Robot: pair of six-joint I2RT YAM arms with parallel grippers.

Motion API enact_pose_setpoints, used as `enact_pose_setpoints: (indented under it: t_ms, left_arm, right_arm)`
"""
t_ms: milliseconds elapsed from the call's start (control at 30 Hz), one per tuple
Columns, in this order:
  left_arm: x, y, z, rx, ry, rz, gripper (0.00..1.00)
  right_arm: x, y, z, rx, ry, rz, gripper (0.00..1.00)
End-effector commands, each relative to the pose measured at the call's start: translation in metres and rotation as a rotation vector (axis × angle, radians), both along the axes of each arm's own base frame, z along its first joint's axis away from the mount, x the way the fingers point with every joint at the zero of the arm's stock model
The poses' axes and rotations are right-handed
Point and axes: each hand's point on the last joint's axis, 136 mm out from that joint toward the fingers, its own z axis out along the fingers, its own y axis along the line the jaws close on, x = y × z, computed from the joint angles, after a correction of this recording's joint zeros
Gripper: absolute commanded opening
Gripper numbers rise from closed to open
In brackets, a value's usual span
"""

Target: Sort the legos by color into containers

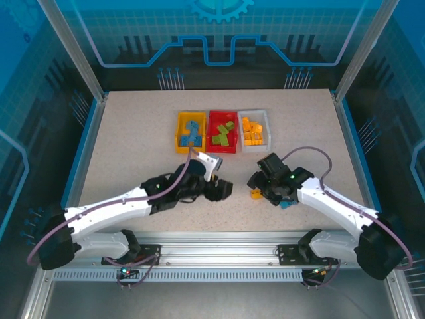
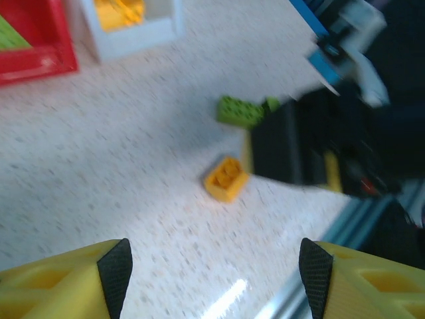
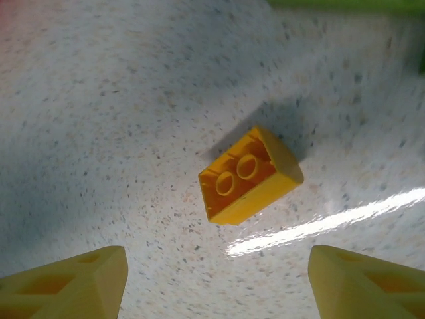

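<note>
Table (image 1: 133, 146): speckled pale top; the three bins stand in a row at its far middle, and both arms reach in from the near edge.
Yellow bin (image 1: 178, 133): leftmost of the row, with blue bricks (image 1: 191, 133) inside.
Left gripper (image 1: 222, 191): raised over the table just in front of the yellow and red bins, pointing right toward the other gripper. In the left wrist view its jaws (image 2: 216, 272) stand apart with bare table between them, so it is released and grasps nothing.
Red bin (image 1: 222, 151): middle of the row, touching its neighbours, with green bricks (image 1: 222, 136) inside.
White bin (image 1: 254, 113): rightmost of the row, with orange bricks (image 1: 252, 133) inside.
Loose orange brick (image 1: 255, 193): on the table between the two grippers, nearer the right one, in no bin. In the right wrist view (image 3: 249, 176) it lies with its hollow underside up, two round tubes showing, turned at a slant.
Loose green brick (image 2: 242, 111): on the table just beside the black body of the right gripper, beyond the orange one as the left wrist view shows it. The view is blurred there, so whether the two touch I cannot tell.
Right gripper (image 1: 254, 181): low over the table in front of the white bin, facing left. Its yellow fingers (image 3: 66, 286) are spread wide, released, with the loose orange brick ahead of the tips and not between them.
</note>
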Motion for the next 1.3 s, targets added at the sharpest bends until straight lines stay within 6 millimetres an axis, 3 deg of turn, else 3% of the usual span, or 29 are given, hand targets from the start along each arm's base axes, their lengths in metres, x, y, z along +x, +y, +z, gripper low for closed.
enact_pose_setpoints:
  t_ms: [0, 300, 467, 733, 833, 1000, 1133, 1267]
  left_arm:
    - [-0.007, -0.006, 0.02, -0.091, -0.047, 0.033, 0.71]
    - [-0.013, -0.009, 0.027, -0.067, -0.068, 0.014, 0.71]
    - [-0.012, -0.011, 0.036, -0.08, -0.084, 0.01, 0.7]
    - [-0.012, -0.013, 0.039, -0.09, -0.084, 0.005, 0.7]
    - [-0.01, -0.014, 0.046, -0.099, -0.097, 0.011, 0.7]
    - [0.002, -0.009, 0.067, -0.081, -0.13, 0.075, 0.7]
    - [0.02, -0.008, 0.075, -0.058, -0.098, 0.143, 0.7]
    - [0.048, -0.007, 0.078, -0.106, -0.003, 0.21, 0.7]
  right_arm:
    - [0.002, 0.008, -0.015, 0.115, 0.103, -0.249, 0.73]
    - [-0.004, -0.003, -0.049, 0.128, 0.229, -0.434, 0.73]
    - [0.009, -0.005, -0.063, 0.156, 0.22, -0.455, 0.56]
    - [0.02, 0.0, -0.066, 0.184, 0.216, -0.431, 0.3]
    - [0.03, -0.004, -0.049, 0.151, 0.144, -0.376, 0.25]
    - [0.063, -0.03, 0.014, -0.036, -0.094, -0.239, 0.25]
    - [0.109, -0.047, 0.064, -0.224, -0.291, -0.058, 0.27]
    - [0.157, -0.045, 0.085, -0.357, -0.364, 0.138, 0.28]
